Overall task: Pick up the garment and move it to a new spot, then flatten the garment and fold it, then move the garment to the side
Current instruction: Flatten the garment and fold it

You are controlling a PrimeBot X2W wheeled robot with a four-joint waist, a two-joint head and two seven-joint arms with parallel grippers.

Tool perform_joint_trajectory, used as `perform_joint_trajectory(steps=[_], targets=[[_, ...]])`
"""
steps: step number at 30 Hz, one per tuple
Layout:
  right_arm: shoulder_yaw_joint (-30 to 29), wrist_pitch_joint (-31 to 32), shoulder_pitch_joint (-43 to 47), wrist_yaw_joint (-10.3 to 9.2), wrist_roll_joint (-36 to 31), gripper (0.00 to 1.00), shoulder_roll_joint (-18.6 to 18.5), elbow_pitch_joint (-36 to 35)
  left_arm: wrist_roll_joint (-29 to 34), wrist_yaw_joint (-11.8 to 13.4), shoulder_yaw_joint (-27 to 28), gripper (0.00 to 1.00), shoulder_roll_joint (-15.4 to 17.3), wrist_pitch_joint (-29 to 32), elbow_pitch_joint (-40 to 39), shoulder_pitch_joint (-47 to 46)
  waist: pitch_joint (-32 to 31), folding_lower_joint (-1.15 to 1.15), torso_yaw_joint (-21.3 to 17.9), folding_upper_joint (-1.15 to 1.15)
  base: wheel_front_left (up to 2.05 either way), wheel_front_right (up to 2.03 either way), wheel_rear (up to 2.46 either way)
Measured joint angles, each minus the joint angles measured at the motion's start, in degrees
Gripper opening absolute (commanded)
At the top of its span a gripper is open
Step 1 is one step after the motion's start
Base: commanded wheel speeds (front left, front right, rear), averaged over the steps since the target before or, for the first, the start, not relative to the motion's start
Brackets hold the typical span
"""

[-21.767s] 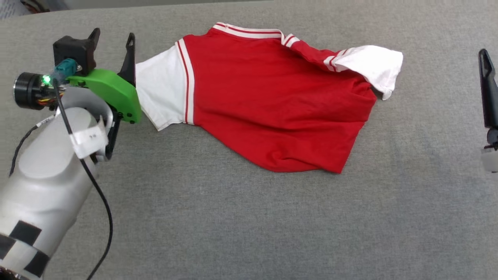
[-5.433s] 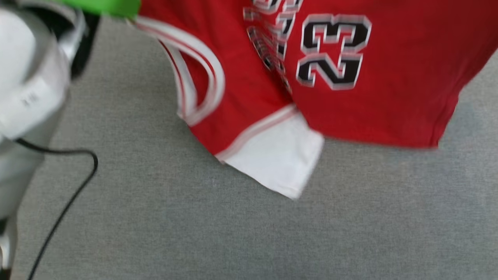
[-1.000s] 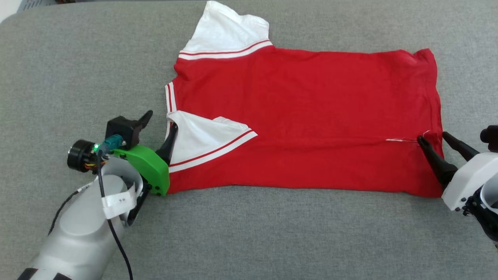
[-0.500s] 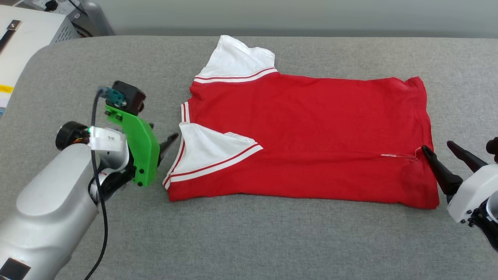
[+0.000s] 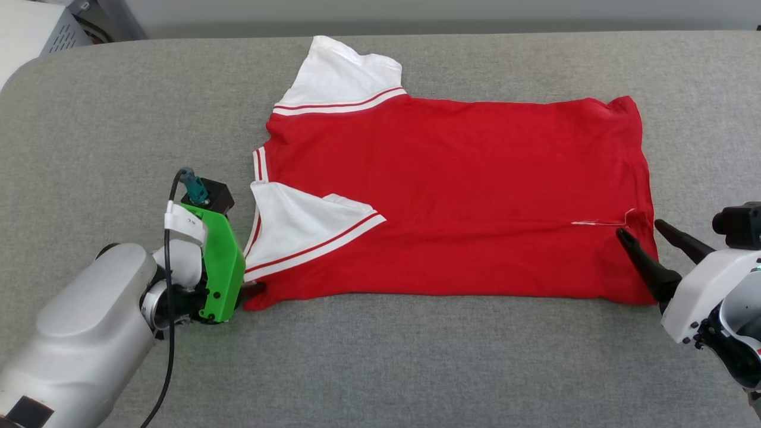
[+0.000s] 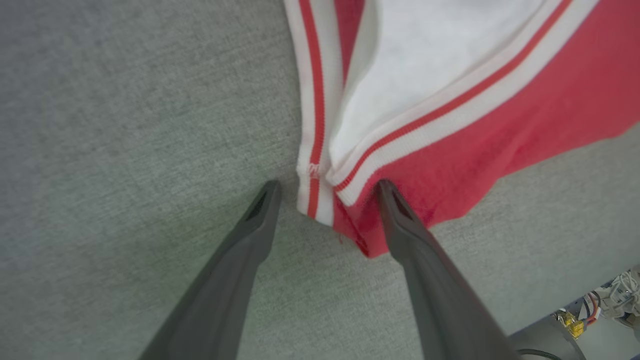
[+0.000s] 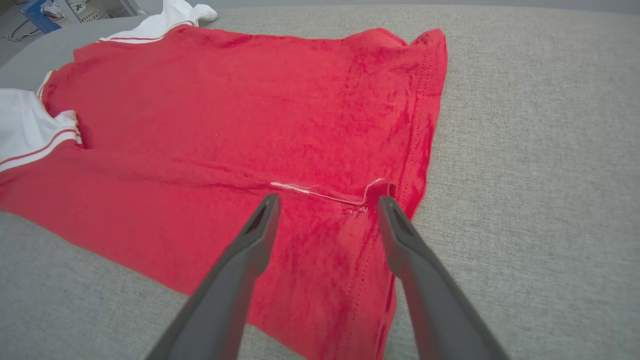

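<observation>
at the left of the head view, a green mount (image 5: 221, 261) on the left arm is sitting just beside the collar end of the garment (image 5: 452, 196). the left gripper (image 6: 327, 187) is standing open. in its wrist view one dark finger is lying over the grey padded surface (image 5: 380, 362) and the other over the garment's red near corner, with the striped trim showing between them.

the garment is lying flat across the middle of the surface, plain red side up, collar end to the left and hem to the right. the far white sleeve (image 5: 342, 74) is sticking out toward the far edge, while the near sleeve (image 5: 297, 217) is lying folded in over the red body. a crease is running along the near part toward the hem, ending in a white thread (image 7: 320, 192).

at the right, the right gripper (image 5: 640, 227) is also standing open. its fingers are pointing at the hem where the crease ends, one over red cloth and the other at the hem's edge.
</observation>
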Motion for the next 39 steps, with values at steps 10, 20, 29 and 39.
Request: perform_joint_trajectory(steps=[10,20,29,39], targets=[[-0.2,0.4,-1.5,0.00,-1.1,1.00,-1.5,-1.1,-0.4,0.0,-2.0,0.00,0.3,-5.0,0.6,0.4,0.1,0.00,-1.0,0.00,0.00,0.00,0.00],[-0.8,20.0,-5.8,0.00,1.6,1.00,-10.7,-7.5,-0.1,0.0,-2.1,0.00,2.6,-13.0,-5.4,1.3,-2.0,0.00,0.2,0.00,0.00,0.00,0.00],[-0.4,34.1,-5.7,0.00,5.0,1.00,-10.8,-5.1,0.9,0.1,-2.1,0.00,3.3,-14.4,-8.5,1.2,-0.2,0.00,1.3,0.00,0.00,0.00,0.00],[2.8,31.3,-4.9,-0.08,1.9,1.00,-5.4,4.6,2.7,0.3,-2.3,0.00,1.8,-16.2,-8.3,0.4,3.1,0.00,3.1,0.00,0.00,0.00,0.00]])
